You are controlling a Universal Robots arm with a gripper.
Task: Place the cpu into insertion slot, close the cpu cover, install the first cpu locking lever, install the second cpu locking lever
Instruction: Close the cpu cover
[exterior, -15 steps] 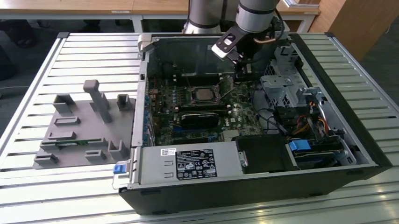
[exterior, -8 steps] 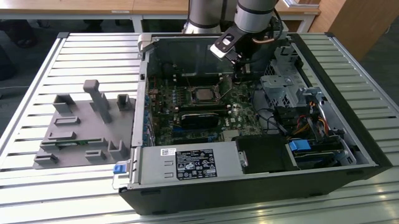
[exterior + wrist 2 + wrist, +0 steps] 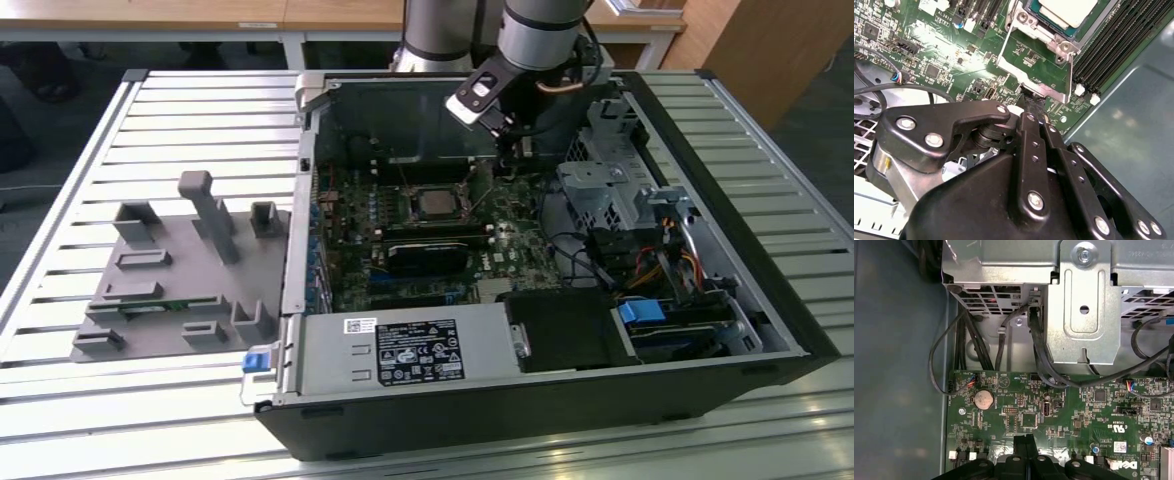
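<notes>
Second wrist view: gripper (image 3: 1030,107) has its fingers pinched together, no gap I can see, tips right at the free edge of the cpu cover (image 3: 1050,91). Can't tell if they nip that lip or just touch it. Cover stands open, off the chip and out over the green mobo (image 3: 954,45). Beyond it the cpu (image 3: 1069,10) sits in the insertion slot (image 3: 1035,15), so I judge step in hand = closing the cover. To do it well I'd follow the hinge arc, not drag flat. I'd keep tips on the metal lip only, clear of board parts & RAM slots (image 3: 1114,45), and land the plate square round the chip w/o nudging it.
</notes>
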